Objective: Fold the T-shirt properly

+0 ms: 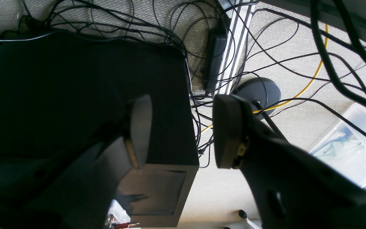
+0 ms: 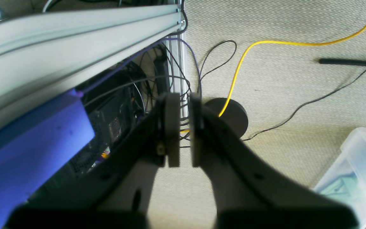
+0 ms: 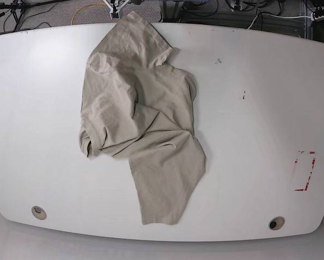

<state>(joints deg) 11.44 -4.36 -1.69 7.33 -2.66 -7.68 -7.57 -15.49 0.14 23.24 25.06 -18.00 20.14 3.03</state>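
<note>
Dark matte tools [image 1: 183, 132], flat grey pads [image 2: 172, 127]

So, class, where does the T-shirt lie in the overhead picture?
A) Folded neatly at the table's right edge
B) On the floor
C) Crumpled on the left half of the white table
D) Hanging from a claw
C: the T-shirt lies rumpled and unfolded on the white table, left of its middle, with no claw near it.

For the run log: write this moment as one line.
T-shirt: crumpled, unfolded on white table | left gripper: open, empty, off table | right gripper: shut, empty, off table
</note>
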